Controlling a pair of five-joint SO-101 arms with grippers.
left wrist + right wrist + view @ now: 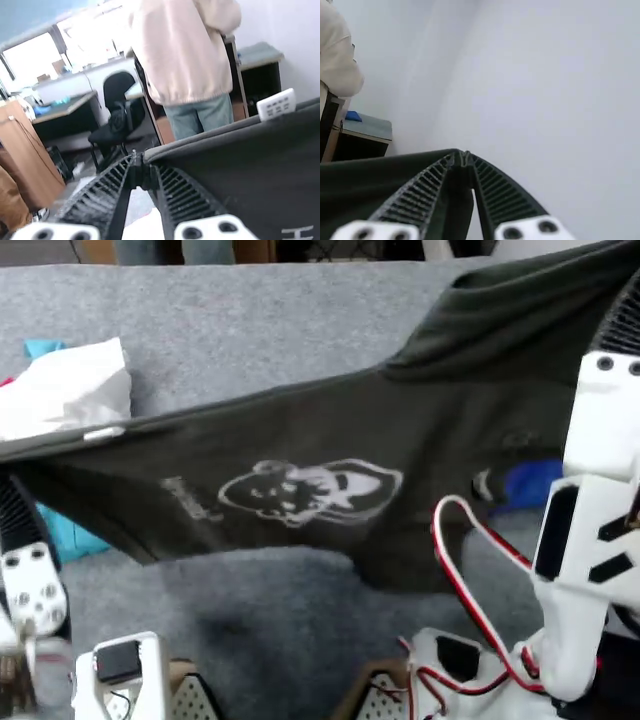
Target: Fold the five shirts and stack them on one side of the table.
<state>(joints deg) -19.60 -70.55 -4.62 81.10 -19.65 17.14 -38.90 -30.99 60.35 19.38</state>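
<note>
We are holding the dark shirt (330, 430) up off the grey table (250, 320), stretching it from 9 o'clock to 2 o'clock in the high view, with its pale print (310, 490) facing up; the left fingers (137, 161) are pressing fully together on the shirt's edge, with a white tag (276, 105) sitting further along that edge; the right fingers (462, 156) are clamping shut on the other end, with dark cloth hanging down between them; a white shirt (65, 390) is lying crumpled at 10 o'clock, just beside the dark shirt's edge; a teal shirt (70, 535) is peeking out from under the dark one at 8 o'clock; a blue shirt (530, 485) is showing beneath it at 3 o'clock.
</note>
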